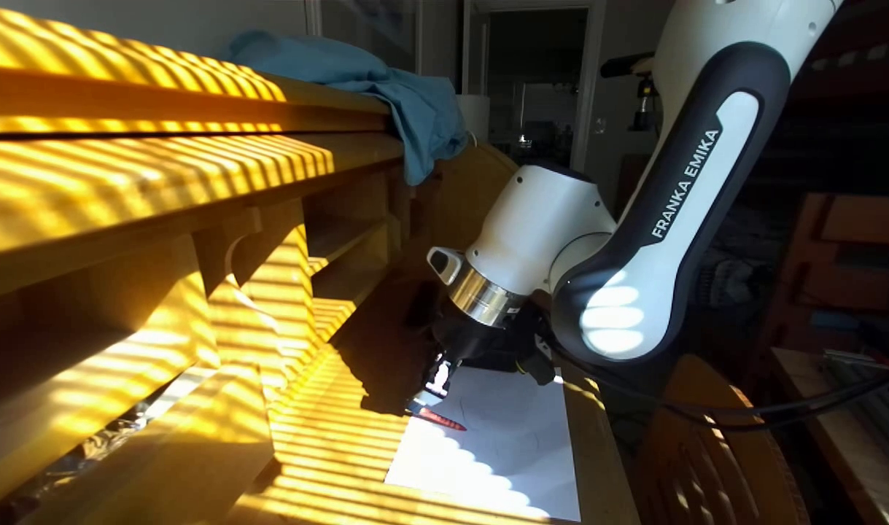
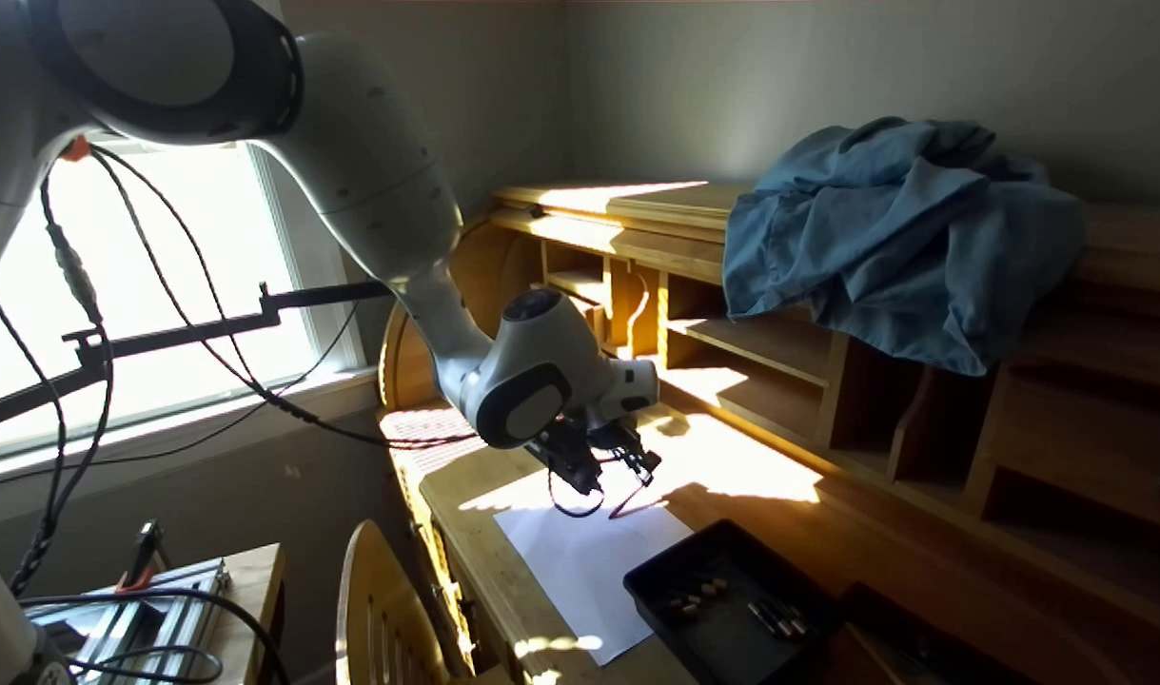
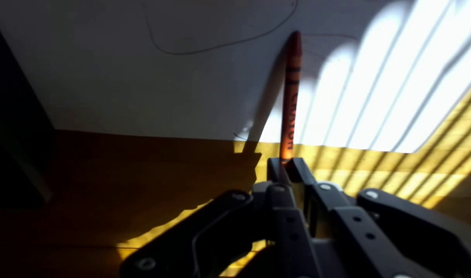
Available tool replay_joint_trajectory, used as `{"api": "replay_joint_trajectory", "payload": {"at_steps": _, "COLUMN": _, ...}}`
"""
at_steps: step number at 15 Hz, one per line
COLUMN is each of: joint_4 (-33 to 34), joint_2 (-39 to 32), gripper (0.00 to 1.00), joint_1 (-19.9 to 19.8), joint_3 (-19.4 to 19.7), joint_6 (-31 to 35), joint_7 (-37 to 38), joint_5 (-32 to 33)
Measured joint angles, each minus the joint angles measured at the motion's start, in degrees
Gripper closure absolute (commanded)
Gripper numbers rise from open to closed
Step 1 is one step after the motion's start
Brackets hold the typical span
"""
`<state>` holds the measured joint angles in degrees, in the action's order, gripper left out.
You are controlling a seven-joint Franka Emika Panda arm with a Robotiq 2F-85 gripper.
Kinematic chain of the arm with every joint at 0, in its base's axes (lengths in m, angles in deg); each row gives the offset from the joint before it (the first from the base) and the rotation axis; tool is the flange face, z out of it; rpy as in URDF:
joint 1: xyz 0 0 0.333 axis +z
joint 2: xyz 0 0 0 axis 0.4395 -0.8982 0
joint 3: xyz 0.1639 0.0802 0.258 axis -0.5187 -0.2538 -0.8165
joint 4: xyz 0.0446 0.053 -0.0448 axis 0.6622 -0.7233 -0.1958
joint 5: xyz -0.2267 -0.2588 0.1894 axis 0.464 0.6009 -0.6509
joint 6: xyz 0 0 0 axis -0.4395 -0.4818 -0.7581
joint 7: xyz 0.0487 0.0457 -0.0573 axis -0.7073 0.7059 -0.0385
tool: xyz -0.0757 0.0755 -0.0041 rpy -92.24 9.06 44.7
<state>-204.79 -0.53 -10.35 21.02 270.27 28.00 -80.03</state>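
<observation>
Over the paper [image 3: 123, 96], near one of its edges, gripper [image 3: 286, 166] is clenching the butt end of the red crayon [image 3: 291, 96]. Crayon's leaning in over the paper, tip pointing toward its middle. Tip is prob. touching the paper, but harsh light is making contact hard to confirm. Thin curved line [image 3: 192, 53] is running across the paper next to the tip. Black tray [image 2: 732, 652] w/ small loose items [image 2: 762, 616] is sitting beside the paper.

My read: drawing step's in hand. Next move is calling for firm grip, light tip pressure, slow path inside the paper's edges. Crayon's sticking out long from the gripper, so side load is risking slip or twist, IMO.
</observation>
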Motion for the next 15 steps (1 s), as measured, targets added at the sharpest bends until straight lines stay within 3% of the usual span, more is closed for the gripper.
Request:
{"api": "replay_joint_trajectory", "payload": {"at_steps": 6, "joint_4": -0.3, "joint_2": -1.0, "gripper": 0.98, "joint_1": 4.8, "joint_3": 6.1, "joint_6": 3.4, "joint_7": 2.0, "joint_5": -0.2}}
{"api": "replay_joint_trajectory", "payload": {"at_steps": 15, "joint_4": 0.2, "joint_2": -3.1, "gripper": 0.98, "joint_1": 5.7, "joint_3": 5.9, "joint_6": 6.9, "joint_7": 3.3, "joint_5": -0.5}}
